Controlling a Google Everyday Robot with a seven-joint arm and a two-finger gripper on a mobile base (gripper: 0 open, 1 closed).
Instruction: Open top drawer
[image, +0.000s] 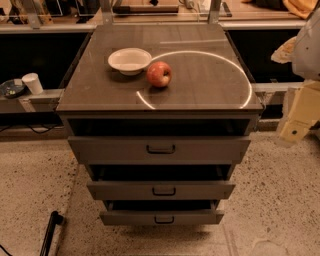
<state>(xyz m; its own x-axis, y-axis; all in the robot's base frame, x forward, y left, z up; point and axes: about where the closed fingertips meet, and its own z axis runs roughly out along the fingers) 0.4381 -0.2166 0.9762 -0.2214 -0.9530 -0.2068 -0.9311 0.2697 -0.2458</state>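
Hand (297, 120) (cropped) — right of top drawer (160, 149).

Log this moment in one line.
top drawer: partly open | gripper: right of cabinet, off handle | apple, bowl: on top

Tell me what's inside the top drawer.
The top drawer is partly pulled out, but only a dark gap shows; the cabinet top covers its inside. The gripper hangs off to the right, apart from the drawer.
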